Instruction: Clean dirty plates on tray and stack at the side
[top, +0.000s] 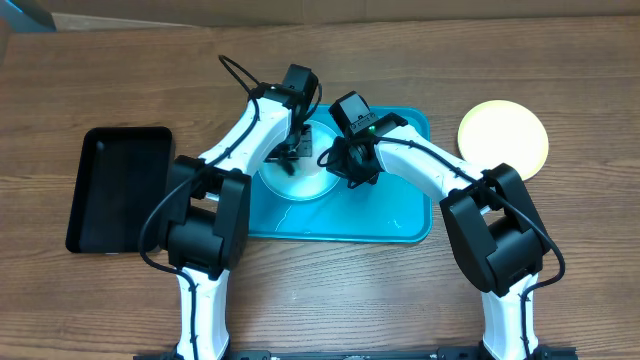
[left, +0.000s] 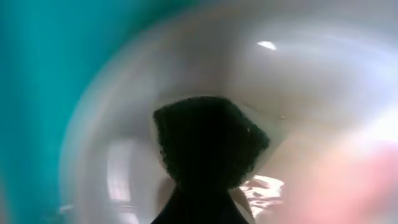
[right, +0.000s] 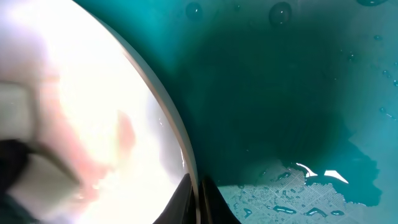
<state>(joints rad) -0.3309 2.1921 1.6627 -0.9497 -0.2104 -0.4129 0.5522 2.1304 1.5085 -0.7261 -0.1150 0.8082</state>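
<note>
Two robot arms seen from above. The left arm (top: 240, 135) and the right arm (top: 430, 165) are each built from smooth white tubular links joined by chunky black housings, the largest a boxy black block (top: 205, 215) far back from the hand (closer to the base than to the wrist). Just behind each hand sits a squarish black camera module (top: 298, 82). The one behind the right gripper (top: 350, 172) carries a small green light (top: 372, 127). The left gripper (top: 290, 160) is black as well. A thin black cable (top: 235, 72) loops out behind the left hand, and similar cables curve beside the big blocks. Seen close up, the right gripper's fingertips (right: 182, 208) are dark, narrow wedges.
</note>
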